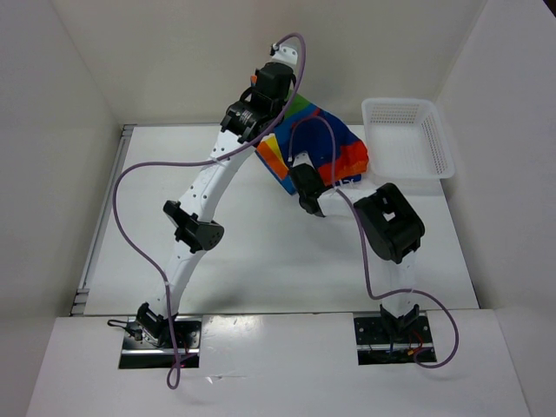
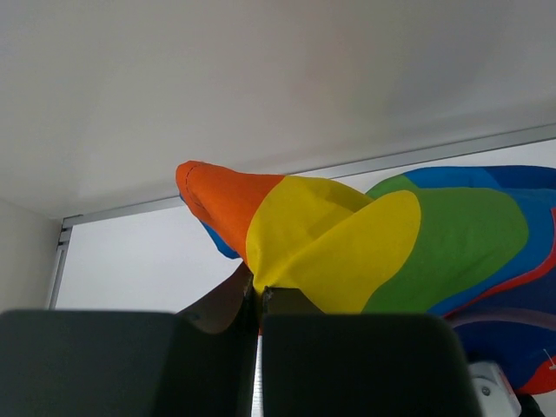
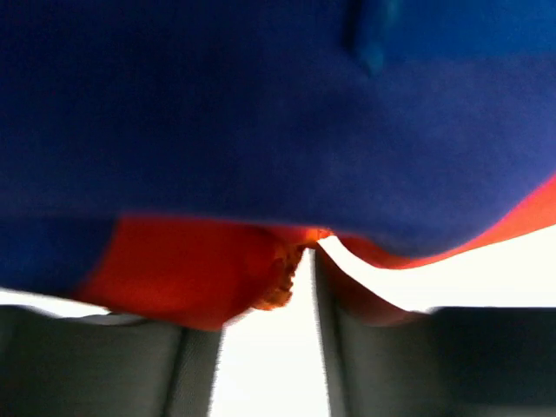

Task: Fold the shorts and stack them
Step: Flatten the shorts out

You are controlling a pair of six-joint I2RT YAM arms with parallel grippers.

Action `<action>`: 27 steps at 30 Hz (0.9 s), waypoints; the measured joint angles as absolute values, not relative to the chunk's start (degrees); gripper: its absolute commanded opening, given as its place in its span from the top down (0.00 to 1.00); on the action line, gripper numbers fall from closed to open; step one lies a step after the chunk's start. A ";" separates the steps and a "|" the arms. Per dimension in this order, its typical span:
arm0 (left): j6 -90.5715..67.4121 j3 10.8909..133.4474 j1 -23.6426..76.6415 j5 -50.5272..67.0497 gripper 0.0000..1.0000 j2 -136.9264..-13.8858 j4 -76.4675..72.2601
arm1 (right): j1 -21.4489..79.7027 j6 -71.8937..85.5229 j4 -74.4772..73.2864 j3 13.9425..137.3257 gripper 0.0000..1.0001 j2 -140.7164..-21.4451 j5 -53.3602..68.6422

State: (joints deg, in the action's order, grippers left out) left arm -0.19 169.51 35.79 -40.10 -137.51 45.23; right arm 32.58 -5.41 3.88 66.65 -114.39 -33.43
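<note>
While the left gripper (image 2: 259, 300) pinches the yellow edge of the shorts (image 1: 334, 143), bunched at upper centre of the top view beside the basket (image 1: 408, 172), and the right gripper (image 3: 269, 323) sits spread at the red hem, folding looks barely begun and stacking not started.
</note>
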 measured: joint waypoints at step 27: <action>-0.19 170.34 20.16 -39.35 1.00 -132.86 56.23 | 30.46 -20.27 -5.85 85.71 1.00 -80.88 -13.19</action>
State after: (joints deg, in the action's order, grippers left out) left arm -0.19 170.34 20.16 -39.35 -132.86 56.23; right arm 30.46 -20.27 -5.85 85.71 -80.88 -13.19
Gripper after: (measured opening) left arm 0.009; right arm 0.047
